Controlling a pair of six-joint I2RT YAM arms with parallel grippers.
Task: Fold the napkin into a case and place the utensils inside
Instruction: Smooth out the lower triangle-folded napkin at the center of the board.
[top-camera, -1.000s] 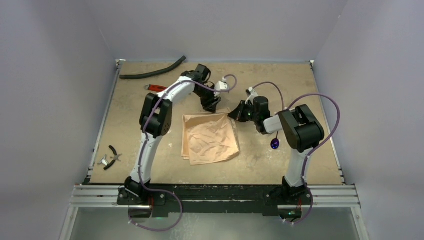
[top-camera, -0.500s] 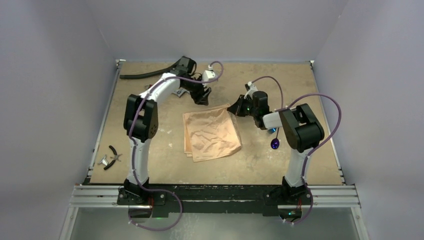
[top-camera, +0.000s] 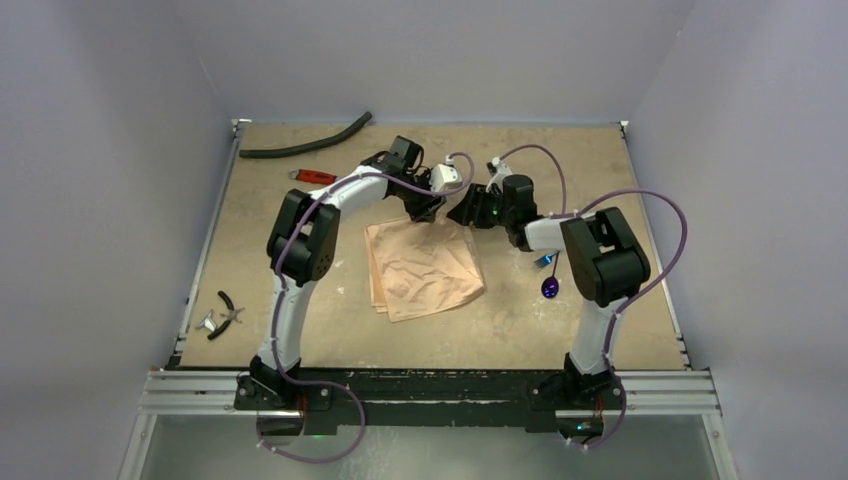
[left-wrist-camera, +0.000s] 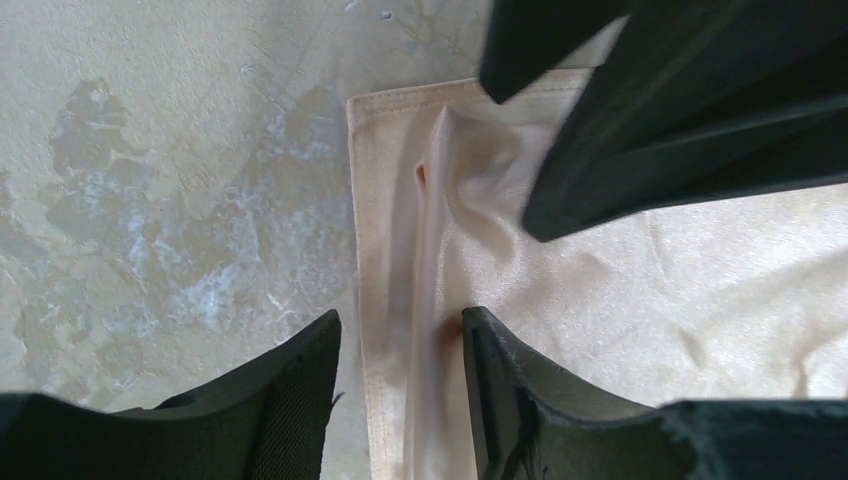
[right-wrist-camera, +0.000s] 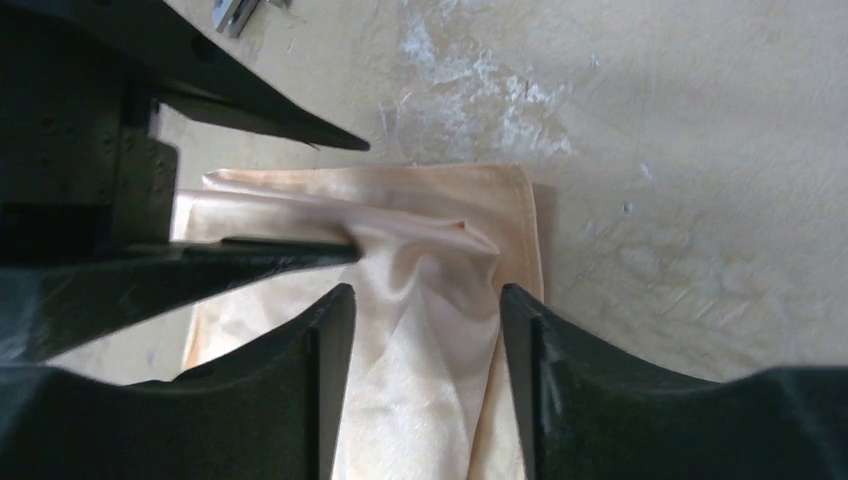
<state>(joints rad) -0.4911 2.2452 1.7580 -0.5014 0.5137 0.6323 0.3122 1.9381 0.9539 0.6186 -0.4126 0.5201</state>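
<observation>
The peach-orange napkin (top-camera: 425, 268) lies folded and rumpled mid-table. My left gripper (top-camera: 428, 208) and right gripper (top-camera: 465, 213) meet over its far edge. In the left wrist view the left gripper (left-wrist-camera: 400, 330) is open and straddles the napkin's hemmed side edge (left-wrist-camera: 385, 250), one finger over bare table and one on the cloth. The right gripper (right-wrist-camera: 425, 300) is open around a raised pleat of napkin (right-wrist-camera: 430, 260) near its corner, gripping nothing. The dark purple spoon (top-camera: 550, 288) and the blue fork (top-camera: 545, 261) lie right of the napkin, partly hidden by the right arm.
A curved black hose (top-camera: 305, 140) and a red-handled wrench (top-camera: 315, 177) lie at the far left. Black pliers (top-camera: 228, 313) sit near the left edge. Raised rails border the table (top-camera: 600, 330).
My right gripper has opened and let go of the napkin's far corner. The left gripper drew back slightly to the left, then came back to the napkin's far edge.
</observation>
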